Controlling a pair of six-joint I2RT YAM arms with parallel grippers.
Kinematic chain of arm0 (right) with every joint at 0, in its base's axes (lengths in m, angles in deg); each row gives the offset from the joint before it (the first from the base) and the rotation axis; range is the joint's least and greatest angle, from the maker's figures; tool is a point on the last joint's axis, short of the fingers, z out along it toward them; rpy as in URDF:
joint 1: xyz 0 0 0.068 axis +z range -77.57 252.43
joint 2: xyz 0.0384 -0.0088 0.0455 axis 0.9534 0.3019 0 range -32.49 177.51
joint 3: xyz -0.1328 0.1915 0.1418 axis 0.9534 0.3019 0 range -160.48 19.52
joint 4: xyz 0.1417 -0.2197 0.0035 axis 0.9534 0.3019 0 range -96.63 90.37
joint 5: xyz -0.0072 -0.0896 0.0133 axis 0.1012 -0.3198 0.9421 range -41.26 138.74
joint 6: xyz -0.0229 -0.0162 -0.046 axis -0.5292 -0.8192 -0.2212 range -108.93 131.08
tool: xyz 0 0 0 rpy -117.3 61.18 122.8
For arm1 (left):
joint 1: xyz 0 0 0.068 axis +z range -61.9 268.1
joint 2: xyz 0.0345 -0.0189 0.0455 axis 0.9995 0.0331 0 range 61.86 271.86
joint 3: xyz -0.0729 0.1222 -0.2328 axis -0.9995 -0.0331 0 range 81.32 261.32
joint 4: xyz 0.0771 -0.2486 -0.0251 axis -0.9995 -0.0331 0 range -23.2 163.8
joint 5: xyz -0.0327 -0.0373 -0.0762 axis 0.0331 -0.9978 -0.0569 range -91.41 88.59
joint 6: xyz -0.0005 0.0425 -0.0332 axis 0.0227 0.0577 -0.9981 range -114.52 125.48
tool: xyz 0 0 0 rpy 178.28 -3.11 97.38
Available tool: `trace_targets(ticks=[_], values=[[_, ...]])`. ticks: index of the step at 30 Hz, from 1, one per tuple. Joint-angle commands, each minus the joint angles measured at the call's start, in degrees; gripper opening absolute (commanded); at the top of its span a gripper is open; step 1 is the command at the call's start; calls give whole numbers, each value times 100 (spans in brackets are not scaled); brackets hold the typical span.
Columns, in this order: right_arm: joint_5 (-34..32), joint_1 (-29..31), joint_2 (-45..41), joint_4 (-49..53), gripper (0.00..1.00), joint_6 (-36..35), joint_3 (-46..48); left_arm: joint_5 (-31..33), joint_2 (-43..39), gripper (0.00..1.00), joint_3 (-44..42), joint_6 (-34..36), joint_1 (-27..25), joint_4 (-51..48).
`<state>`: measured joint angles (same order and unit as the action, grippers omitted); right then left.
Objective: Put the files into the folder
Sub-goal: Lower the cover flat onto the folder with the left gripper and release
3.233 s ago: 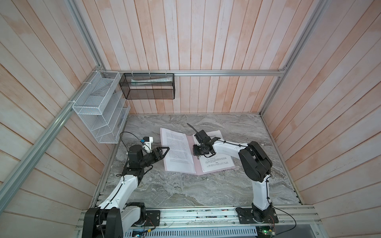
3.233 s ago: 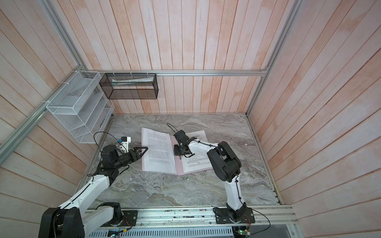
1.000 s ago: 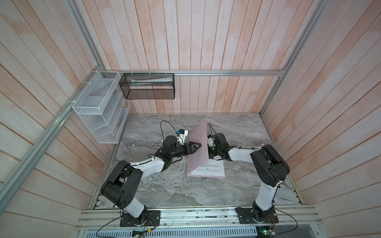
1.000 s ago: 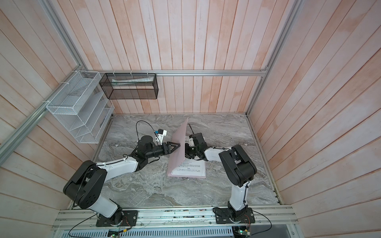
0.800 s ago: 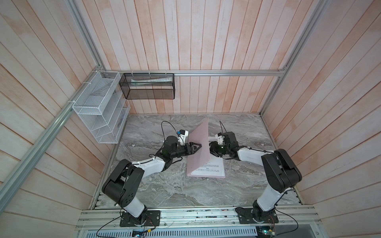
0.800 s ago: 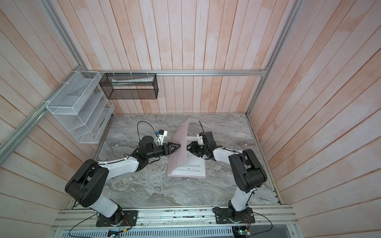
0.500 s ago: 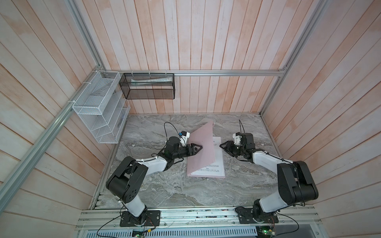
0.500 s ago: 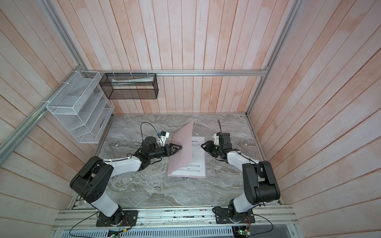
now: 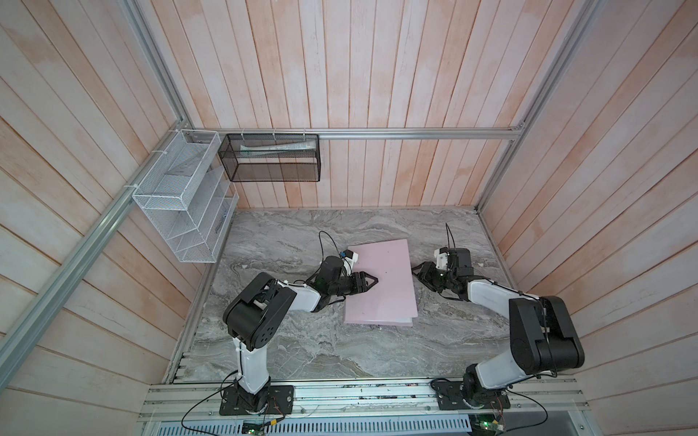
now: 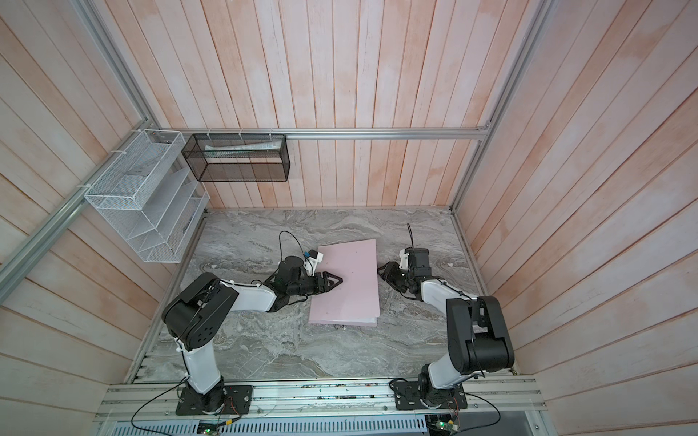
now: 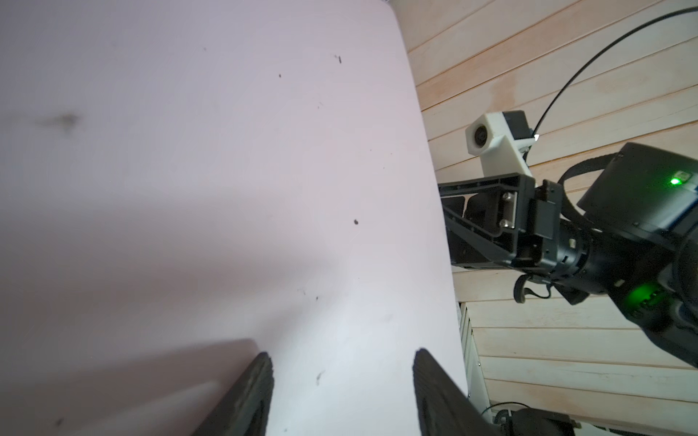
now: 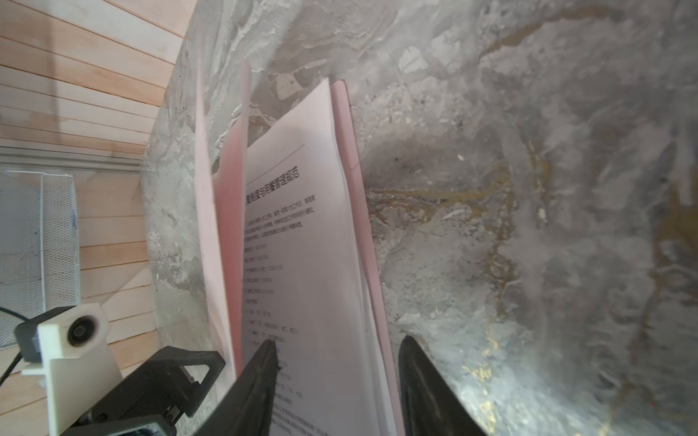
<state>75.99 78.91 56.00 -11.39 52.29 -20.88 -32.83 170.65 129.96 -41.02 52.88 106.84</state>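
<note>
Robotics laboratory test cell dressed as a mock office desk. Pale wooden plank walls (image 9: pixel 340 75) are framed by bare aluminium rails (image 9: pixel 415 133) and enclose a marble-patterned tabletop (image 9: pixel 340 351). A left arm (image 9: pixel 257 313) and a right arm (image 9: pixel 540 332) are bolted to a slotted metal base rail (image 9: pixel 359 394). Office props: white wire-mesh rack (image 9: pixel 181 211), black mesh basket (image 9: pixel 270 162), pink folder (image 9: pixel 389 302)

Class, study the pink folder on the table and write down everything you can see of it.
The folder is thin, pale pink card, speckled with small dark marks. It lies on the grey marble table, its top cover almost shut, slightly raised along its open edge. White printed files sit inside, peeking out at the near corner. The open left gripper hovers over the cover.
</note>
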Motion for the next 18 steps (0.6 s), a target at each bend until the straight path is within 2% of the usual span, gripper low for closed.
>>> trace_targets(ticks=[1, 8, 12, 18], values=[[-75, 20, 240, -126, 51, -212, 18, 75, 239, 62, 132, -34, -81, 4], [-440, 11, 516, 112, 51, -342, -168, 127, 423, 61, 180, -30, -107, -74], [-208, 41, 723, -101, 51, -274, -176, 116, 472, 61, 189, -43, -108, -58], [-136, 403, 1174, -175, 50, -263, -534, 162, 417, 61, 174, 15, -108, -79]])
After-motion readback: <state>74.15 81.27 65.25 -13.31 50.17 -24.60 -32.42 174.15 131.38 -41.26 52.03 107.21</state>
